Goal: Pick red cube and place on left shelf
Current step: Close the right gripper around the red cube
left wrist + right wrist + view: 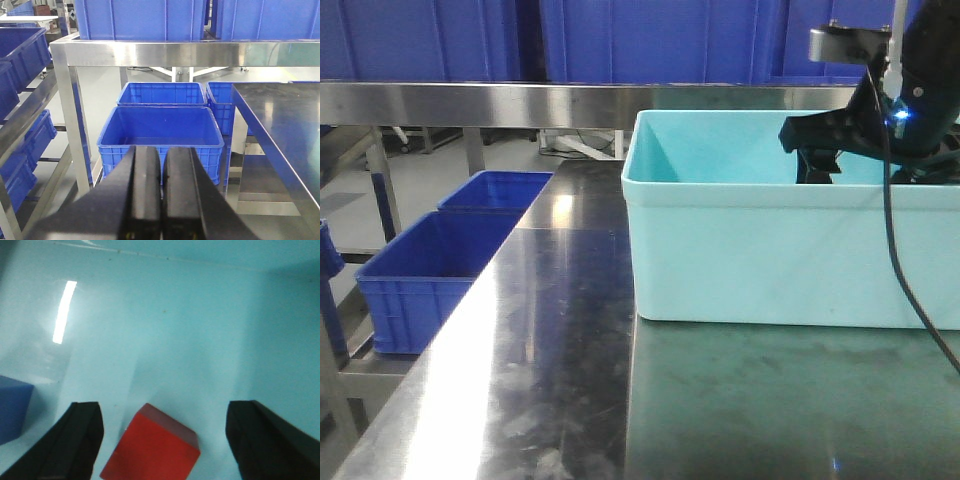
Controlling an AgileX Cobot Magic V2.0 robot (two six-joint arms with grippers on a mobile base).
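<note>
Red cube (150, 452) lies skewed between the spread fingers of my right gripper (170, 437); clamping on its corners could twist it out toward the blue cube (12, 407).

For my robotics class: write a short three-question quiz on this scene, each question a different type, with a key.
1. True or false: the right gripper is shut on the red cube.
2. What lies beside the red cube in the teal bin? A) blue cube B) green ball C) yellow cup
3. Fill in: the left gripper is ____.
Key: 1 false, its jaws stand open either side of the cube; 2 A; 3 shut.
</note>
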